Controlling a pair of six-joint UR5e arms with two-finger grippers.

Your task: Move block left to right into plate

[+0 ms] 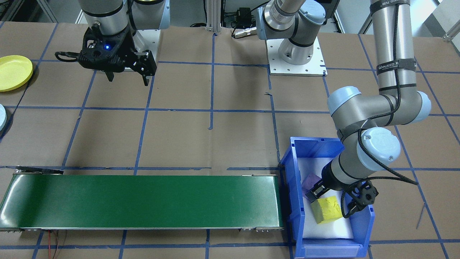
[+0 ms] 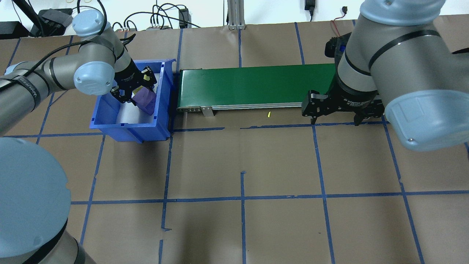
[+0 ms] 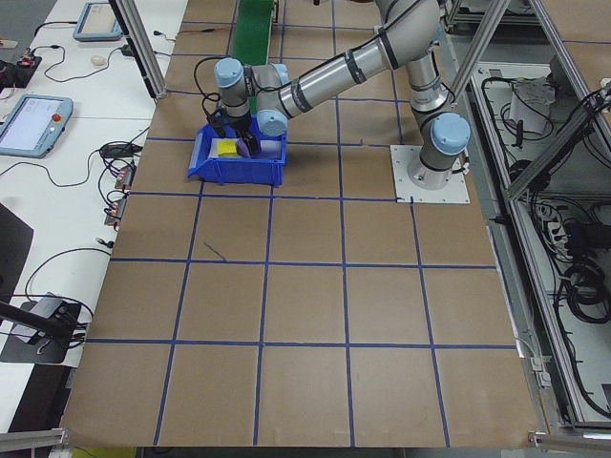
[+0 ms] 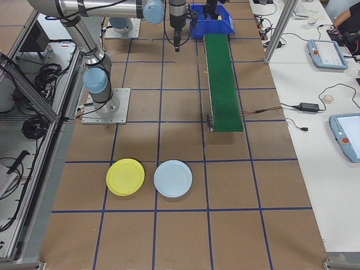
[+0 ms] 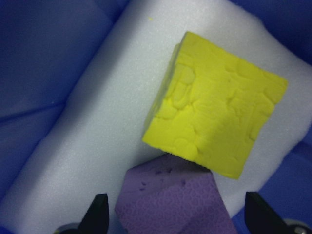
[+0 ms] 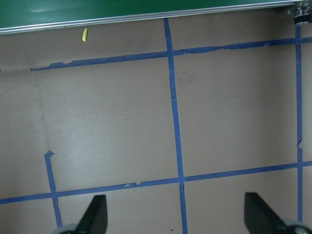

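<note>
While hovering in the blue bin point(image 1: 297, 201), left gripper point(image 5: 176, 220) spread apart over purple block point(image 5: 170, 202), yellow block point(image 5: 214, 122) just beyond. Still picking; needed lowering and closing.

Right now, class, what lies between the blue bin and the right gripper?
The green conveyor belt spans most of the stretch between the blue bin and the right gripper, clearest in the overhead view.

Front-facing and overhead cameras look steeply down on the surface point(image 1: 179, 136) from opposite sides, sharing the green conveyor point(image 1: 143, 201) and blue bin point(image 1: 293, 187), two end cameras look along it from afar, and each wrist camera looks down past its own end effector.
</note>
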